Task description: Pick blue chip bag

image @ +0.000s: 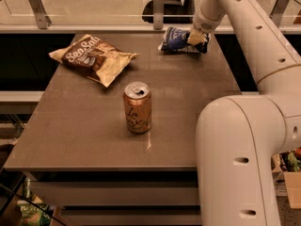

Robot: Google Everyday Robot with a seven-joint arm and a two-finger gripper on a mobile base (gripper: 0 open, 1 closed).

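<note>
The counter (70, 135) carries three things: one blue chip bag (174, 39) at the far right edge, one brown Sea Salt bag (91, 58) at the far left, and one can (137, 108) upright near the middle. The end effector (196, 36) is at the blue bag's right end, touching it; whether it grips the bag cannot be told.
</note>
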